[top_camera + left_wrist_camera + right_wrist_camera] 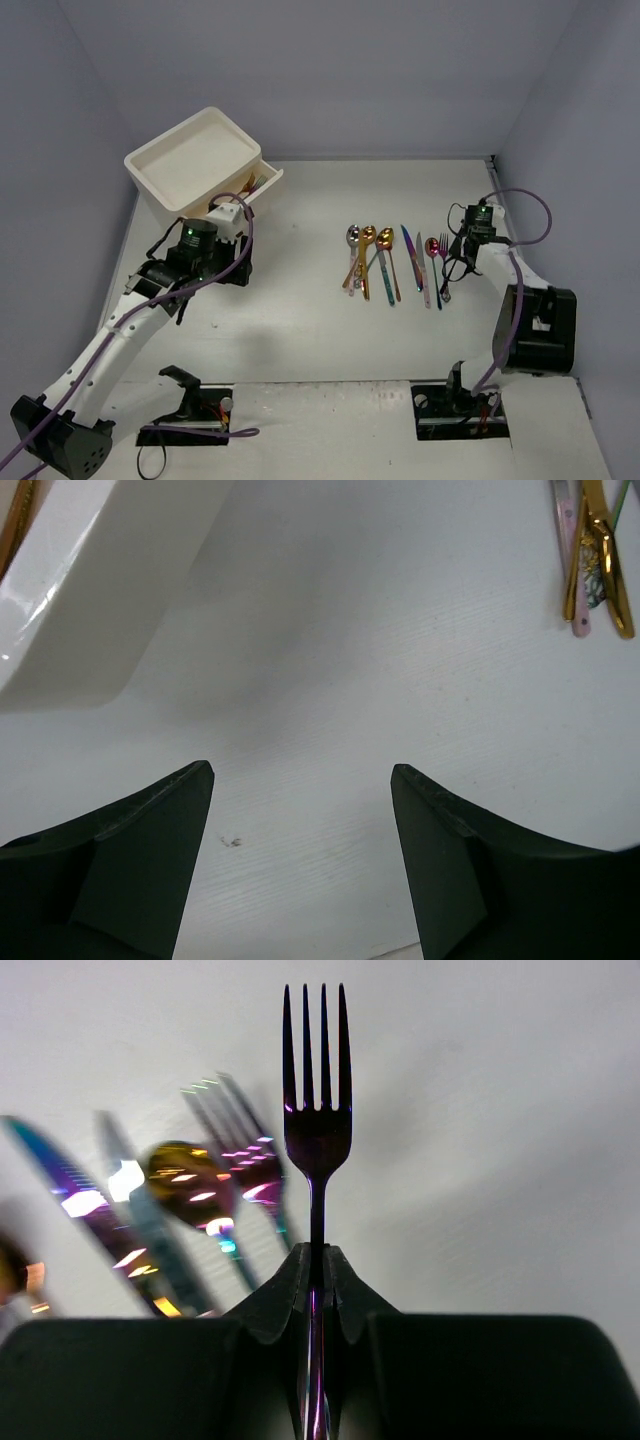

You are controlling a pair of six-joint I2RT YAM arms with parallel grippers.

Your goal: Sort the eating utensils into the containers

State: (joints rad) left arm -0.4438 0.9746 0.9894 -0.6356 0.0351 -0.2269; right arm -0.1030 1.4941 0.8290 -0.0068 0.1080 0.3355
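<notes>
Several eating utensils [390, 262] lie in a row mid-table: spoons, knives and forks in gold, copper, teal and purple. My right gripper [316, 1260] is shut on the handle of a dark purple fork [316, 1110], tines pointing away; in the top view this fork [447, 288] is at the row's right end, at my right gripper [455, 268]. The white containers [195, 160] stand at the back left, one drawer pulled out with gold utensils [255, 185] inside. My left gripper [302, 770] hovers open over bare table beside the drawer wall [90, 590].
Behind the held fork lie a purple fork [245, 1160], a gold spoon [185, 1185] and a blue-purple knife [90, 1210]. Gold and pink handles [595, 560] show at the left wrist view's upper right. Grey walls close in the table on three sides.
</notes>
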